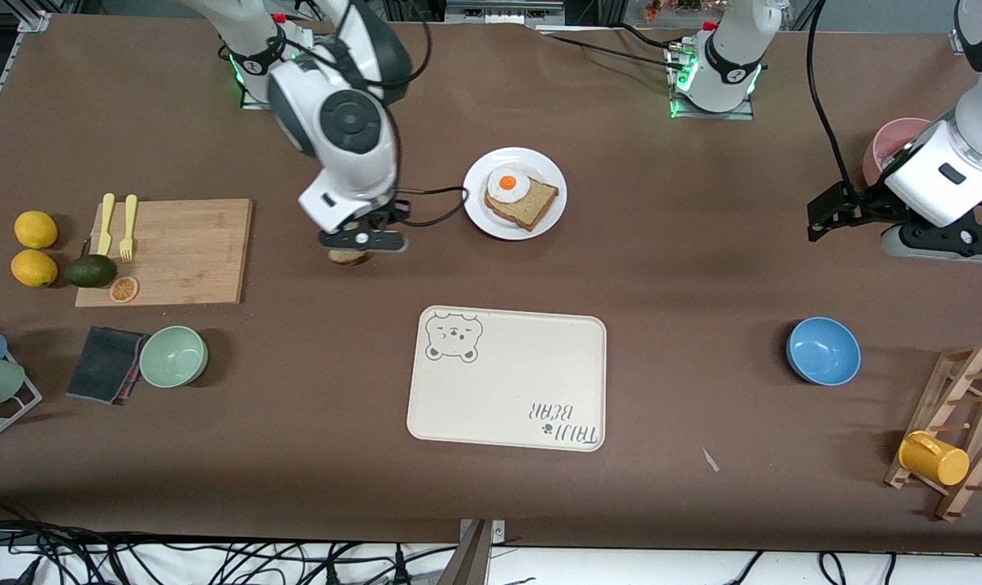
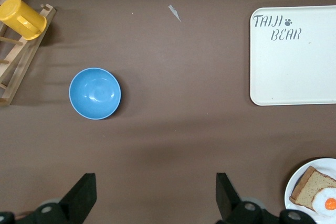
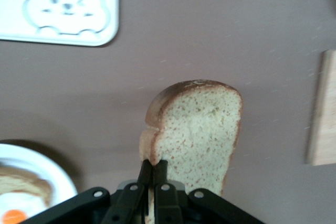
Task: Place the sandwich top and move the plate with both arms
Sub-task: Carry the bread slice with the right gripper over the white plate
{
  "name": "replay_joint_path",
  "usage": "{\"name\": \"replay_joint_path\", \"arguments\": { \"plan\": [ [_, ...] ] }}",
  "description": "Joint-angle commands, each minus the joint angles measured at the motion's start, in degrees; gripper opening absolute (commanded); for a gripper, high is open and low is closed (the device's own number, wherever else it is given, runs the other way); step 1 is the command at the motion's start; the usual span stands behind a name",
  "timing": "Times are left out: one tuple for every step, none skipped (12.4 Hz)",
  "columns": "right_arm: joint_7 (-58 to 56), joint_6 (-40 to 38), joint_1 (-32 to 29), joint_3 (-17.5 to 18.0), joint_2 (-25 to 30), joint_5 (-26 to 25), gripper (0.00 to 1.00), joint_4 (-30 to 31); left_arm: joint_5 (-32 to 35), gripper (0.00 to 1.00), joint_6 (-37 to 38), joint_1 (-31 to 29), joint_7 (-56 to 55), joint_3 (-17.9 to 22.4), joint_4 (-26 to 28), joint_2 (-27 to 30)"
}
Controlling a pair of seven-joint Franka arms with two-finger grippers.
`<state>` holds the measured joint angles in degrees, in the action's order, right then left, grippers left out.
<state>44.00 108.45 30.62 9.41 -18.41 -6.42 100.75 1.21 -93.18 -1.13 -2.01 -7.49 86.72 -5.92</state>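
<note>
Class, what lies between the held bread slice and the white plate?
Bare brown table, seen in the front view, between the sandwich top in the right gripper and the plate.

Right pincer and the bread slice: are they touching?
Touching. The right wrist view shows the right pincer shut on the bread slice's bottom edge, and the slice hangs over bare table beside the plate.
</note>
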Motion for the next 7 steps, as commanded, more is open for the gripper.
{"name": "replay_joint_path", "arguments": {
  "plan": [
    [10.1,-1.8,6.6,-0.3,-6.5,1.8,0.00,-8.6,0.0,1.00,-0.2,-0.3,1.3,-0.1,-0.1,-0.1],
    [13.6,-1.7,9.1,-0.3,-8.4,2.1,0.00,-10.6,-0.1,1.00,-0.2,-0.3,1.3,-0.1,-0.1,-0.1],
    [17.1,-1.3,11.3,-0.3,-10.1,2.4,0.00,-12.8,0.0,1.00,-0.2,-0.3,1.3,-0.1,-0.1,-0.1],
    [20.6,-1.0,13.1,-0.2,-11.7,2.5,0.00,-14.9,-0.1,1.00,-0.2,-0.3,1.3,-0.1,-0.1,-0.1],
    [23.7,-0.4,15.1,0.3,-13.0,2.5,0.00,-16.3,-0.1,1.00,-0.2,-0.4,1.3,-0.1,-0.1,-0.1],
    [26.7,0.9,16.0,1.0,-13.8,2.8,0.00,-16.6,0.0,1.00,-0.2,-0.3,1.3,0.0,-0.2,-0.1],
    [29.3,2.8,16.3,3.0,-14.3,2.8,0.00,-16.6,0.0,1.00,-0.2,-0.2,1.2,-0.1,-0.2,-0.1]
  ]
}}
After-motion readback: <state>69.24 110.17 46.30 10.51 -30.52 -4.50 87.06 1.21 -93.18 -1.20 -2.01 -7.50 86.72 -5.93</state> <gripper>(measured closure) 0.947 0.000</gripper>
